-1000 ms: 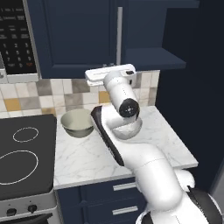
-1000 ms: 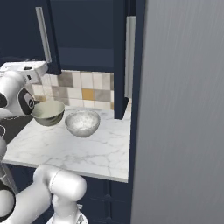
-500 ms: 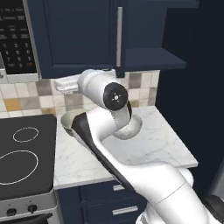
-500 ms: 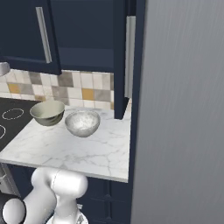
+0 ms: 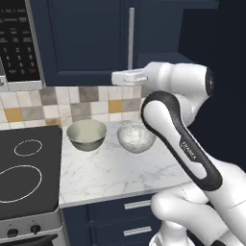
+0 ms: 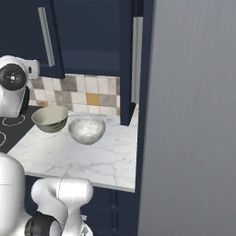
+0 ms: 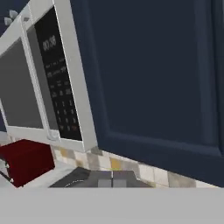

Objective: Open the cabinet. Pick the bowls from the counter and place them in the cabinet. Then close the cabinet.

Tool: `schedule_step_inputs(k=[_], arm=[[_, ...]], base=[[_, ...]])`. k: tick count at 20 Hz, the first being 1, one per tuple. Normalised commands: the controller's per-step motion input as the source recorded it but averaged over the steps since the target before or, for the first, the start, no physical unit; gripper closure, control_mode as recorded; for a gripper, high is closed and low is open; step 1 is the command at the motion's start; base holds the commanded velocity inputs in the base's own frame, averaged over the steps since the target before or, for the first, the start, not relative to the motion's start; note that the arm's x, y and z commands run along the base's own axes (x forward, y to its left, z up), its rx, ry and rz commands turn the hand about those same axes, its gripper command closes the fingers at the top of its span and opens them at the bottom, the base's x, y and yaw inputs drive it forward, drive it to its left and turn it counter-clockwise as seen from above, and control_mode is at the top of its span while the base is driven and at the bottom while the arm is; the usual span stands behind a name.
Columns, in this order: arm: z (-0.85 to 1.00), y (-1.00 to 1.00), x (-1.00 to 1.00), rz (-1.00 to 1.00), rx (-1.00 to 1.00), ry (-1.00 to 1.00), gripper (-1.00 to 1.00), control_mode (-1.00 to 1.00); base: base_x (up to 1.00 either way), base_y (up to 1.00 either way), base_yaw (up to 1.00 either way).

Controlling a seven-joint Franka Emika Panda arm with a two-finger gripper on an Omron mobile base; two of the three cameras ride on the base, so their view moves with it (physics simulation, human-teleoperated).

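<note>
Two bowls sit on the marble table, untouched: the plain beige bowl and, just beside it at 3 o'clock in the left base view, the marbled bowl. Neither has shifted over the last second. What has changed is the arm. It has swung and refolded, so its dark-trimmed link now crosses in front of the marbled bowl's right rim, and the pincer has gone from slightly parted to fully closed, with nothing between its tips.

The hand is raised at about 12 o'clock from the marbled bowl. Its camera looks at the flat navy face of the cabinet, with the microwave at 9 o'clock.

In the right base view the right door appears to stand swung out, seen nearly edge-on. The left door, with its long bar handle, looks shut.

Closing on empty air suggests that the door work on one side is finished or that the arm is moving between steps, not that a pick has begun. Both bowls are yet to be lifted, so most of the task remains. The stovetop lies at 9 o'clock from the bowls.
</note>
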Motion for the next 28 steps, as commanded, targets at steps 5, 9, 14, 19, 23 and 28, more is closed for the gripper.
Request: schedule_step_inputs(k=[5,9,14,19,23,28], arm=[[-0.31,-0.12,-0.04,0.17,0.26,0.03,1.00,-1.00],[0.15,-0.09,-0.51,-0.17,0.34,0.23,1.00,-1.00],[0.53,0.00,-0.27,-0.09,0.17,0.31,1.00,-1.00],[0.54,-0.20,-0.18,-0.01,0.23,0.24,1.00,-1.00],[0.18,-0.15,0.01,0.02,0.18,0.35,1.00,-1.00],[0.00,-0.03,0.06,0.06,0.17,0.34,1.00,-1.00]], base=[[0.00,0.00,0.00],[0.00,0.00,0.00],[0.00,0.00,0.00],[0.00,0.00,0.00],[0.00,0.00,0.00],[0.00,0.00,0.00]])
